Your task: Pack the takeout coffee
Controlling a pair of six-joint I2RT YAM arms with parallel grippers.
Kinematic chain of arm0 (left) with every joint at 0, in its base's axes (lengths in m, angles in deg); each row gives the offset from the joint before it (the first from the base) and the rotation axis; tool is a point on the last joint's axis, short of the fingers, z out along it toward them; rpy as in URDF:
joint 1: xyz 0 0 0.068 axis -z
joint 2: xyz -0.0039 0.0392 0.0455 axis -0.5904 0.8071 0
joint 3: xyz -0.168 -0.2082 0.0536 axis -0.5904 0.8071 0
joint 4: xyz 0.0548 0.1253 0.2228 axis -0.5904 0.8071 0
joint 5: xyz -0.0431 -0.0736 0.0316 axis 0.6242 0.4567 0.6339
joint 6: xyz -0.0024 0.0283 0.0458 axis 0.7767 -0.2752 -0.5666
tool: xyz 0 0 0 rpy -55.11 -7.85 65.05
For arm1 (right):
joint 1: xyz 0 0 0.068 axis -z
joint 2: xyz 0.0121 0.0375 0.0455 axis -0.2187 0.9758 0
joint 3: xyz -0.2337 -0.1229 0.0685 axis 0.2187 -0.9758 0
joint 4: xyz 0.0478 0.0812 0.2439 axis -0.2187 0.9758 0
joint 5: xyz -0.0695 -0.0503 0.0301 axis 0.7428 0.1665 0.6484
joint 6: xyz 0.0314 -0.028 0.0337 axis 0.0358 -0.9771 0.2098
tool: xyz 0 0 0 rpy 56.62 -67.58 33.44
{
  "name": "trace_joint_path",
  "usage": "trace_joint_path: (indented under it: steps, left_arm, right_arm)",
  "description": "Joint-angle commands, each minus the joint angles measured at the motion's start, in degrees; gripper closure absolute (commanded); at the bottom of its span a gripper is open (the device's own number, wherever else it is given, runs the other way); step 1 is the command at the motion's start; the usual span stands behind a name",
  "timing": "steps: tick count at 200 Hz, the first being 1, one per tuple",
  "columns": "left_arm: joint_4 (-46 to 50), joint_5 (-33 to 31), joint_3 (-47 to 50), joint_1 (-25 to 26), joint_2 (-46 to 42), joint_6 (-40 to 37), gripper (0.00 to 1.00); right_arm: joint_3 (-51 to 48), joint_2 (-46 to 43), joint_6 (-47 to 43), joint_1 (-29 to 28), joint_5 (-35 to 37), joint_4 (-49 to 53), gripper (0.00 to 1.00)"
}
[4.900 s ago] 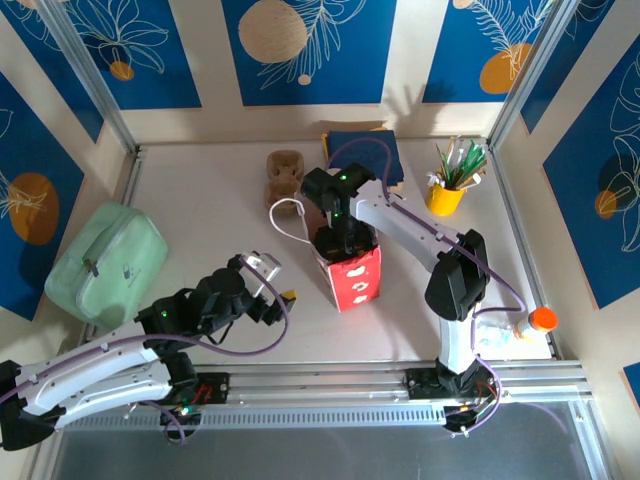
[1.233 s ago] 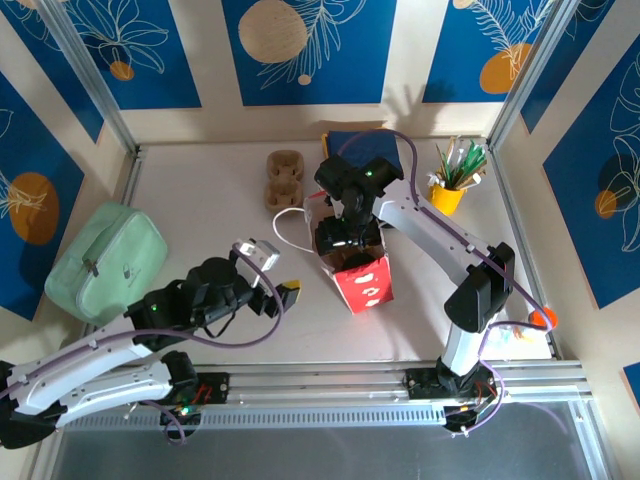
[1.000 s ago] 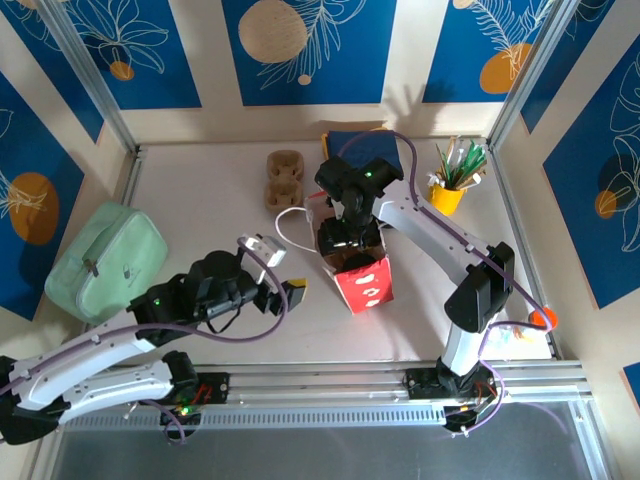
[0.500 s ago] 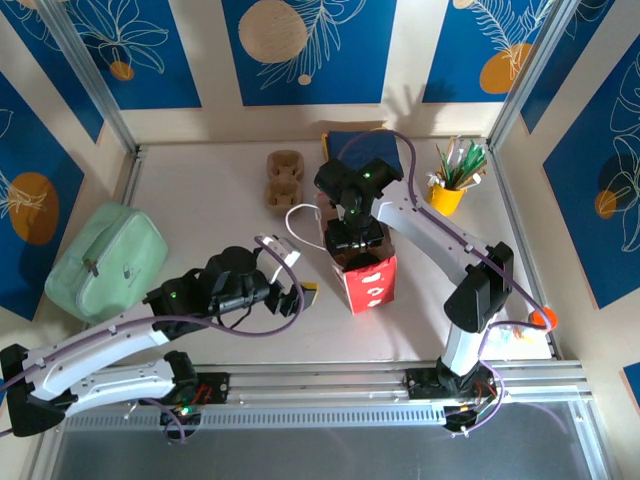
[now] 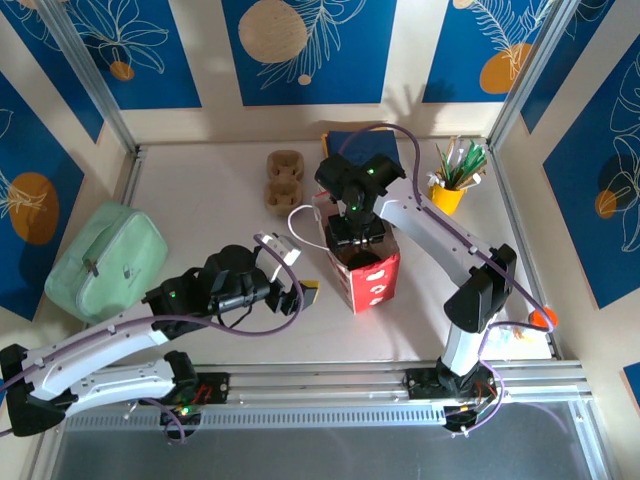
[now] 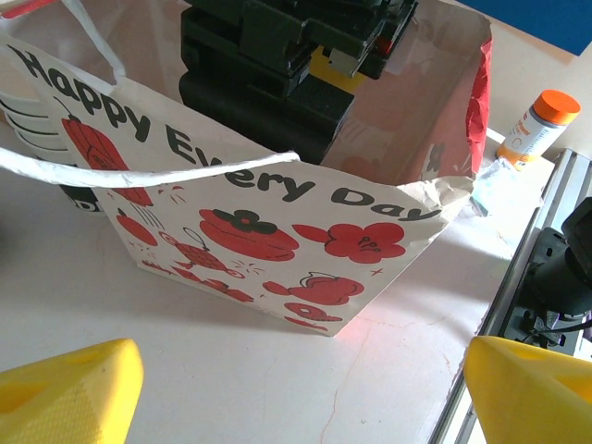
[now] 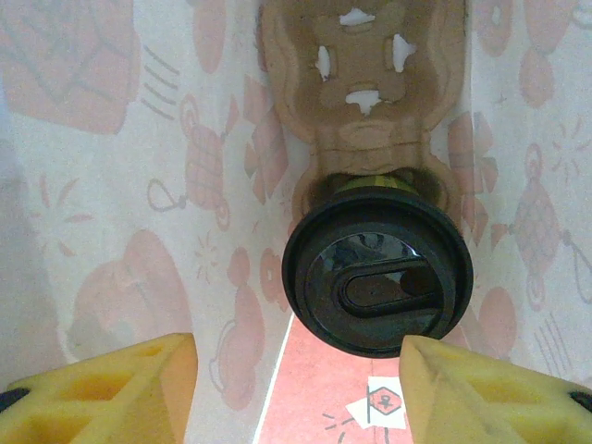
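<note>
While peering into paper bag point(image 6: 277, 231): right tool point(image 7: 298, 388) parted, gripping nothing; takeout coffee point(image 7: 377, 273) upright in brown carrier point(image 7: 365, 92), 12 o'clock of tool. Left tool point(image 6: 301, 398) gaping, empty, 8 o'clock of bag.

White-and-black arms point(image 5: 90, 375), purple cables point(image 5: 235, 333), yellow fingers point(image 6: 65, 388).

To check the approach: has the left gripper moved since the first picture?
Yes. The left gripper has moved right, away from the green pouch, toward the red paper bag.
</note>
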Motion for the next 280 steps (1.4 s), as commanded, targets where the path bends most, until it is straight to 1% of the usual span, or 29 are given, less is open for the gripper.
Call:
trace_joint_path:
  steps: [1,31,86,130,216,249,262,280]
  left_arm:
    - [0.1,-0.3,-2.4,0.3,-0.2,1.1,0.10]
    - [-0.4,0.5,-2.5,0.2,0.2,2.1,0.08]
    - [-0.4,1.2,-3.2,0.3,0.8,2.8,0.08]
    - [-0.8,-0.4,-4.3,0.3,1.7,4.0,0.08]
    - [0.0,1.8,-7.5,0.3,3.1,5.6,0.08]
    - [1.1,1.9,-9.1,0.3,3.3,8.4,0.10]
    - [2.2,2.3,-10.5,0.3,4.3,10.1,0.15]
    - [4.8,1.7,-13.1,0.5,6.0,14.4,0.21]
  right_arm:
    - [2.9,-1.7,-0.2,0.3,-1.0,1.8,0.39]
    - [4.5,-2.8,-0.9,0.8,-2.9,1.3,0.37]
    - [6.0,-5.0,-1.7,2.0,-4.5,1.5,0.33]
    - [6.2,-7.4,-2.3,3.2,-6.5,0.7,0.32]
    - [7.3,-13.5,-4.1,6.4,-9.9,-0.4,0.31]
    - [6.3,-16.7,-4.3,8.4,-11.6,-1.5,0.29]
    - [5.5,-18.2,-4.3,9.5,-12.4,-2.3,0.28]
    - [3.8,-20.7,-4.3,11.3,-13.8,-3.7,0.26]
